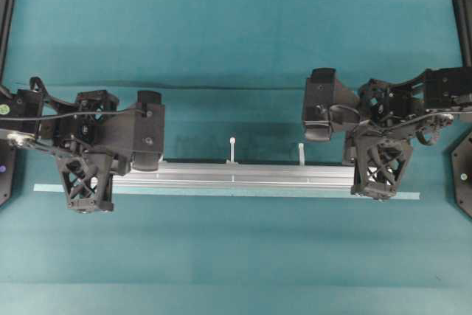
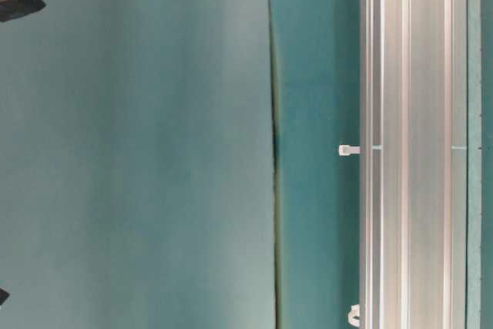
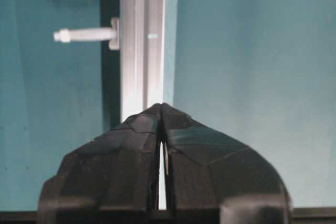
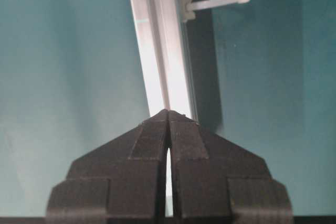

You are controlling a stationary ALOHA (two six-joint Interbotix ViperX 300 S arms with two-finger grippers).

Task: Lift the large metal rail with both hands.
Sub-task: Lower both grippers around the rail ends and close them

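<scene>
We stand one gripper at each end of the large metal rail (image 1: pixel 236 175) so that its length can come up level rather than tip; the rail lies flat on the teal table mat (image 1: pixel 236 49), lengthwise across the overhead view, its white pegs (image 1: pixel 232 149) pointing away from the thin pale strip (image 1: pixel 413 196) alongside it. The left gripper (image 3: pixel 160 109) hangs over the rail's left end with its fingers pressed together, tips meeting above the grooved top; the right gripper (image 4: pixel 168 115) sits likewise over the right end, only a hairline slit between its fingers. From the wrist views we judge neither pinches the rail, though contact underneath is hidden.
</scene>
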